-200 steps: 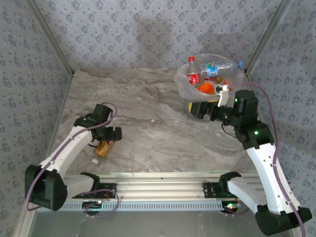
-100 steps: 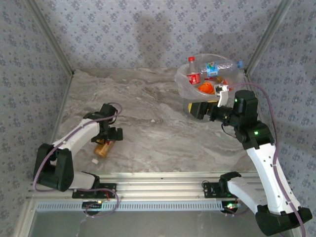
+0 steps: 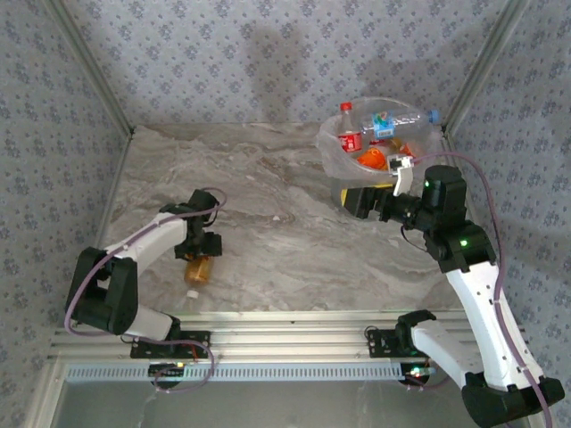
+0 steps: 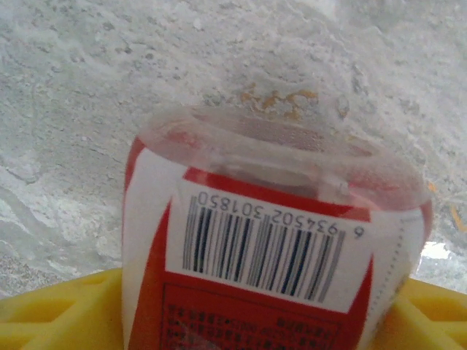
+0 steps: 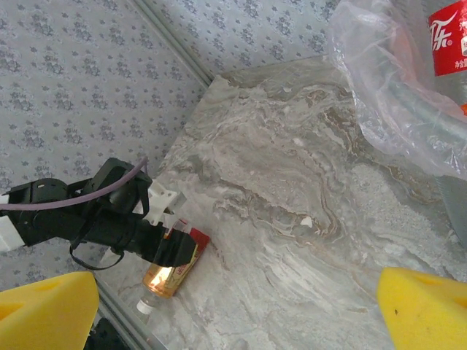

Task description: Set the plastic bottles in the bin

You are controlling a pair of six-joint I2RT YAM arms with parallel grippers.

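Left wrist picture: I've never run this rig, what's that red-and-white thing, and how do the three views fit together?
Two robot arms stand at a grey marbled table. The top picture looks down from behind them; each wrist picture looks along one claw, its yellow fingers at the bottom. That thing is a clear plastic bottle with a red-and-white label, lying on the table, with the left claw closing around it. The right claw hangs open and empty beside the translucent round plastic bin, which holds more bottles.

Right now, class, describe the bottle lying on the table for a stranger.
On the grey marble table, look near-left, at the left tool. A small amber plastic bottle with a red label lies there alone; the other bottles sit in the round translucent bin.
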